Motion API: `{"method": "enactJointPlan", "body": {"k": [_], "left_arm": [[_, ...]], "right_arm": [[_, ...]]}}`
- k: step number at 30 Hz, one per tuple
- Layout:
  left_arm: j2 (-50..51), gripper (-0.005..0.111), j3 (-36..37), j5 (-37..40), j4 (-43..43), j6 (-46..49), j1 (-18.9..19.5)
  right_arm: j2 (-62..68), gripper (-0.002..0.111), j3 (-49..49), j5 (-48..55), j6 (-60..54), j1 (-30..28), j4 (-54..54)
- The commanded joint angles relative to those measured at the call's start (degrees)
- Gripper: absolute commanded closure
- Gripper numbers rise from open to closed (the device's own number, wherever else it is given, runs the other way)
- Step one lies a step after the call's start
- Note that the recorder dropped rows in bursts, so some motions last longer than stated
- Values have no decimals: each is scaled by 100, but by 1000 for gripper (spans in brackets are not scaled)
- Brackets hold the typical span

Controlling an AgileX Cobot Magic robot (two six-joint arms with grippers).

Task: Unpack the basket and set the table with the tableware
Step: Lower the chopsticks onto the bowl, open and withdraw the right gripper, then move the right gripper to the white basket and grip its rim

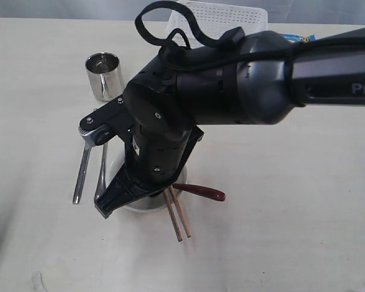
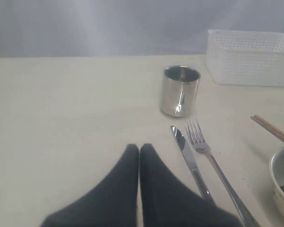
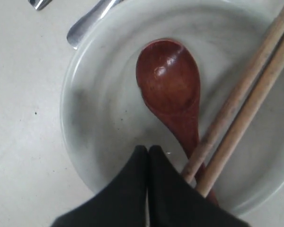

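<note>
Pale cream tabletop [image 1: 304, 201] holds the off-white round bowl [image 3: 99, 109] with red-brown wooden spoon [image 3: 168, 80] inside and 2 wooden chopsticks [image 3: 246, 99] across it; right gripper [image 3: 148, 149] hovers pinched together, empty, so placing looks done and the white perforated plastic basket [image 1: 246, 17] seems next

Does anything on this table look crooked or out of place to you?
The chopsticks lie slanted across the bowl, resting on its rim and crossing the handle of the spoon. The knife, fork and cup look tidy, and nothing has spilled.
</note>
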Motion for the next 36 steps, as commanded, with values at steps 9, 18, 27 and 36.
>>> {"method": "enactJointPlan", "body": {"k": [9, 18, 27, 36], "left_arm": [[-19, 107, 18, -10, 24, -3, -44], [-19, 107, 18, -10, 24, -3, -44], [-19, 107, 18, -10, 24, -3, -44], [-19, 107, 18, -10, 24, -3, -44]], "right_arm": [[-76, 109, 26, -26, -10, -19, -329], [-1303, 109, -18, -334, 158, -850, -849], [-1902, 109, -18, -375, -382, -3332, -807], [-1715, 109, -8, -882, -1207, -4556, -208]]}}
